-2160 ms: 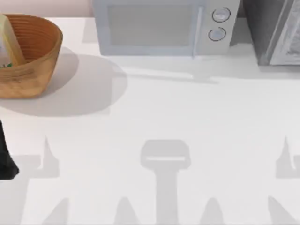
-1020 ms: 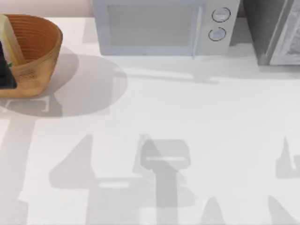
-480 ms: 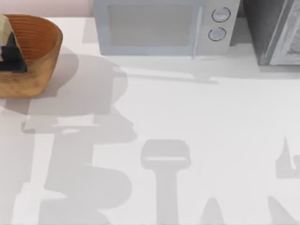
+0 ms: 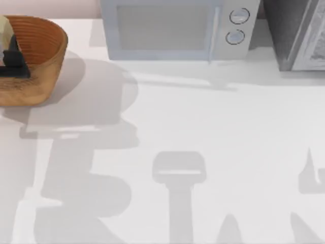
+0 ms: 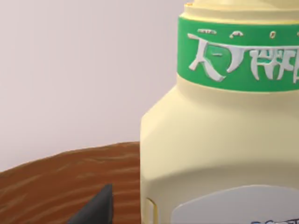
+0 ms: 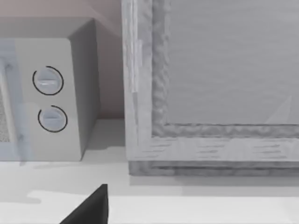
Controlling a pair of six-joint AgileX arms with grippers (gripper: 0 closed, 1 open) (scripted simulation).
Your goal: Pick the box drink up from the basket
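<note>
Left gripper [image 4: 11, 60] inside basket [image 4: 48, 43] at table's far left, drink [image 5: 219, 140] dead ahead, close, upright; cannot tell finger spread. Right arm parked facing microwave [image 6: 46, 98], far off

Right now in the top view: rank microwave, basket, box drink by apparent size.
1. microwave, widest by far.
2. basket, cut by the frame's left edge.
3. box drink, a sliver partly hidden behind the left gripper.
</note>
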